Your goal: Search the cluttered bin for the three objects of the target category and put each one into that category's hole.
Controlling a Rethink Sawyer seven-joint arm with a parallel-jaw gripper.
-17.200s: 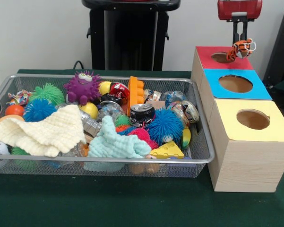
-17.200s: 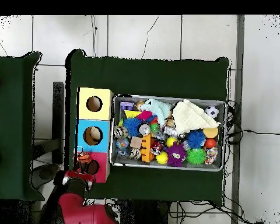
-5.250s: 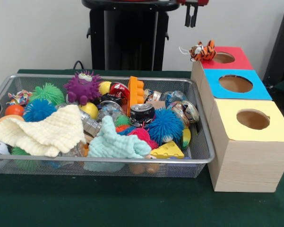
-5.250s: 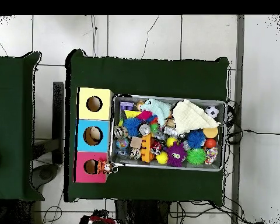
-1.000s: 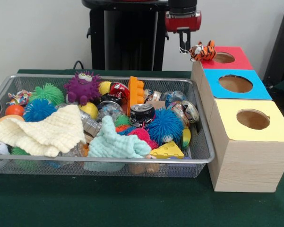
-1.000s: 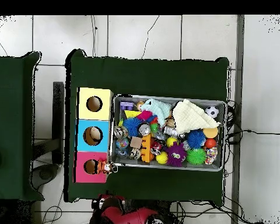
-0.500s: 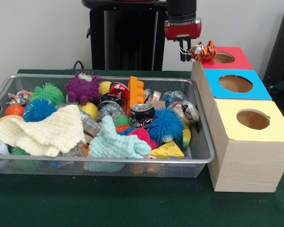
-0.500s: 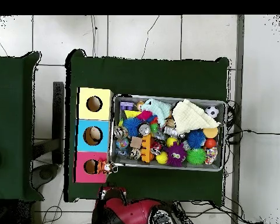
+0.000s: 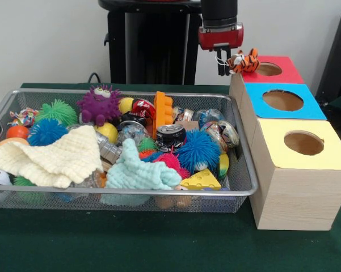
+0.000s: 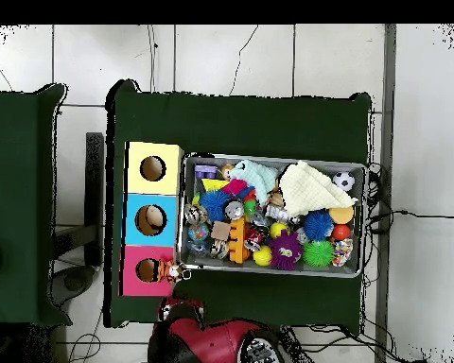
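A small orange striped tiger toy [image 9: 243, 60] lies on the near-bin corner of the red box [image 9: 286, 71], beside its round hole [image 9: 266, 68] and not in it. In the overhead view the tiger toy [image 10: 172, 272] sits at the red box's edge toward the bin. My gripper [image 9: 222, 67] hangs just left of the tiger, fingers pointing down, closed and holding nothing. From above, the gripper [image 10: 179, 308] shows just below the red box [image 10: 134, 284].
A wire mesh bin [image 9: 159, 193] holds several spiky balls, a purple monster [image 9: 99, 103], a crushed can [image 9: 171, 136], cloths, a cheese wedge [image 9: 201, 180] and an orange block [image 9: 163, 111]. A blue box [image 9: 255, 97] and a yellow box [image 9: 329, 154] follow the red one.
The tiger left the gripper earlier and now rests on the red box's corner. Since then the gripper came down and moved in close beside the tiger.
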